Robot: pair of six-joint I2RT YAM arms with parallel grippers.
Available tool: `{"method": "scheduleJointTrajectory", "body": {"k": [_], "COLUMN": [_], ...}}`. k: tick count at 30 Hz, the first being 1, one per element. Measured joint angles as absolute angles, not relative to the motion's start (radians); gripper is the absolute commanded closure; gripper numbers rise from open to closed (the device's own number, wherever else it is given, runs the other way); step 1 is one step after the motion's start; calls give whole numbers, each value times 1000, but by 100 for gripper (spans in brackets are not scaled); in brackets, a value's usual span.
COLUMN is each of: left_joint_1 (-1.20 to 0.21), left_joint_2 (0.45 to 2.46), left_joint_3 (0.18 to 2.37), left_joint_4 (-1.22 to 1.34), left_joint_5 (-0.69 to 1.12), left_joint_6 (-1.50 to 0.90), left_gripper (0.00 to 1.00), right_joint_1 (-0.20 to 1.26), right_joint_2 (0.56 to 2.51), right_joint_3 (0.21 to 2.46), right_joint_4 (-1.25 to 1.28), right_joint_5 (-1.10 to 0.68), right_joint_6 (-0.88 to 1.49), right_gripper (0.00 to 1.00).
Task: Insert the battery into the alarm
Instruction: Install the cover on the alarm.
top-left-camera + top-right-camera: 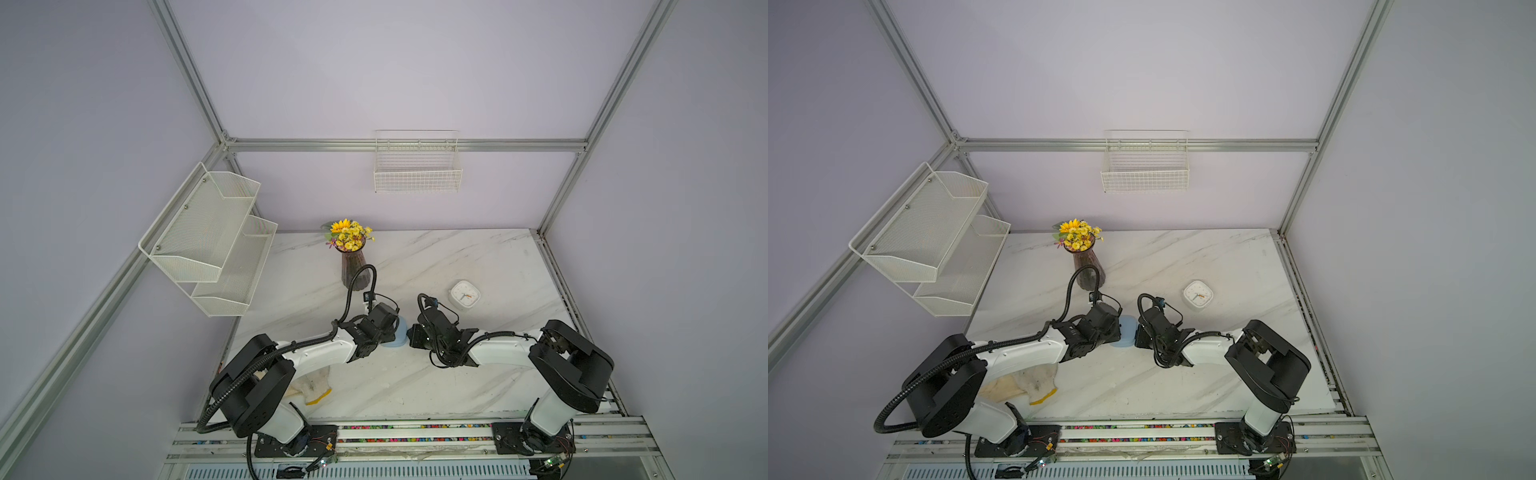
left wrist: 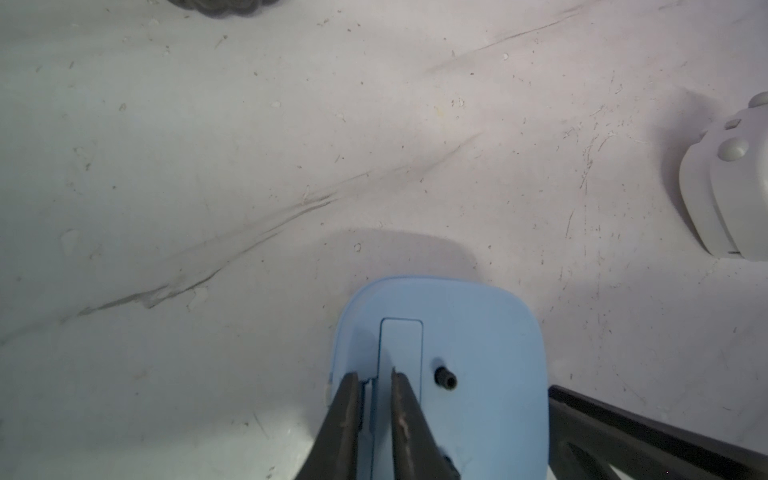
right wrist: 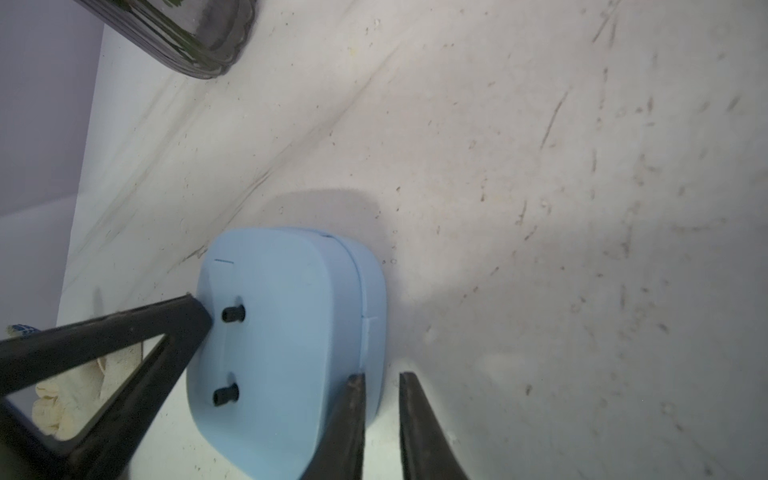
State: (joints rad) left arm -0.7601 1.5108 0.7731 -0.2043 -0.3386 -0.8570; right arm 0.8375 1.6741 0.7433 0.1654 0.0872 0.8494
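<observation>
The alarm (image 1: 395, 341) (image 1: 1123, 338) is a pale blue clock on the marble table between my two arms. Its back faces both wrist cameras, with two black knobs and a shut rectangular cover (image 2: 401, 345). The battery is hidden from every view. My left gripper (image 2: 374, 374) rests on the back at the cover's edge, fingers a narrow gap apart with nothing between them. My right gripper (image 3: 382, 375) stands at the alarm's (image 3: 282, 332) side rim. One finger lies against the rim and bare table shows before the other finger.
A white alarm clock (image 1: 464, 295) lies face up to the back right. A dark vase of yellow flowers (image 1: 353, 270) stands behind the left arm. A cloth glove (image 1: 311, 388) lies under the left arm. Wire baskets (image 1: 417, 174) hang on the walls.
</observation>
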Motion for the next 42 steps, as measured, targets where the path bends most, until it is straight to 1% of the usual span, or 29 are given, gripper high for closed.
{"method": "scheduleJointTrajectory", "body": {"k": [7,13,19,29,38,42], "left_joint_1": [-749,-714,-680,-661,-661,-661], "left_joint_2": [1485,1457,1451,1488,1483,1484], "left_joint_3": [778,789,787,752,714,704], "left_joint_4": [-274,-297,-265,-189,-122,-99], "left_joint_5": [-338,-334,-275,-184,-172,-149], "left_joint_6": [-841,-824,-818,-819,-838,-853], "left_gripper": [73,63,61,62,73,74], "right_joint_1": [838,838,838,838,838,838], "right_joint_2": [1674,1673,1672,1671,1667,1666], "right_joint_3": [743,743,743,743,743,743], "right_joint_4": [165,165,165,165,165,165], "right_joint_5": [87,87,88,88,88,89], "right_joint_6": [848,847,847,847,847,847], "right_gripper": [79,79,79,79,79,79]}}
